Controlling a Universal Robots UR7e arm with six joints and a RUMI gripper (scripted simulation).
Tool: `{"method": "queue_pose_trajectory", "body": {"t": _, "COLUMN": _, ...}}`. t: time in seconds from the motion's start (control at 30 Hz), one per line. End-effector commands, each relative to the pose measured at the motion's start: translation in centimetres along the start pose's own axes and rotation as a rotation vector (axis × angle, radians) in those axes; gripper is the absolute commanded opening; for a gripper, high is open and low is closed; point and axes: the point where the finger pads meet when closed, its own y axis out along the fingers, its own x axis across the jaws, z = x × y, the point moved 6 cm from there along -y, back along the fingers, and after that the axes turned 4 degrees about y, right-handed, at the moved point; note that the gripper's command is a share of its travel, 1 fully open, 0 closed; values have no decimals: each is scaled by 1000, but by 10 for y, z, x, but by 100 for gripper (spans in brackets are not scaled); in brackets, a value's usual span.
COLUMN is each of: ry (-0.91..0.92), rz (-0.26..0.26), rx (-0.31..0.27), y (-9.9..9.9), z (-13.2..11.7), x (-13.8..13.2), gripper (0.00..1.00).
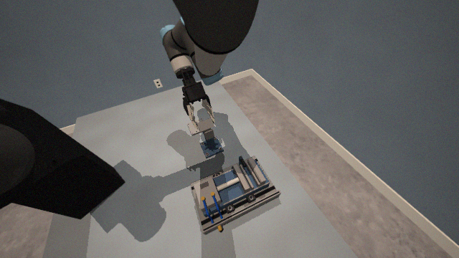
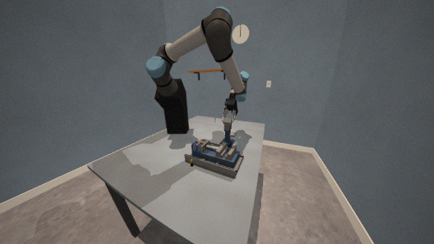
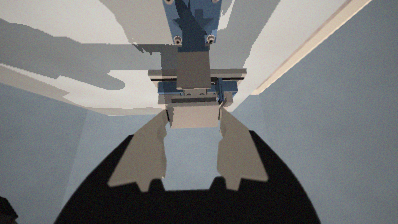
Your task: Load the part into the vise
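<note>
- So, status: the pale grey two-fingered gripper (image 1: 203, 120) (image 2: 228, 118) (image 3: 194, 109) is clamped on the part, a light grey rectangular block (image 1: 206, 125) (image 2: 228, 120) (image 3: 195, 116).
- That part is up at the grey V-block (image 1: 209, 135) (image 2: 227, 127) (image 3: 194, 70) on its blue stand (image 1: 205, 152) (image 2: 226, 133) (image 3: 214, 22). Resting in it or just above? Can't tell, sorry.
- Done: pickup, basically. My guess is it's mid grip change, so under halfway.
- Not done: any of the loading. The blue-and-grey vise (image 1: 229, 195) (image 2: 213, 157) (image 3: 170, 88) stands open, nothing between the moving jaw (image 1: 243, 178) (image 2: 222, 149) and fixed jaw (image 1: 256, 171) (image 2: 232, 152) looks like the part.
- Slot direction? Can't make it out, so check that before heading over.
- Still left: carry it across, lay it slot down on the bars, long side to the fixed jaw, one end to the stop.
</note>
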Motion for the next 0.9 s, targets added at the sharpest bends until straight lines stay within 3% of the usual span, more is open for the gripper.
{"method": "queue_pose_trajectory", "body": {"t": 0.0, "ry": 4, "rz": 1, "rx": 0, "y": 1, "z": 2, "x": 2, "gripper": 0}}
{"method": "queue_pose_trajectory", "body": {"t": 0.87, "ry": 4, "rz": 1, "rx": 0, "y": 5, "z": 10, "x": 2, "gripper": 0}}
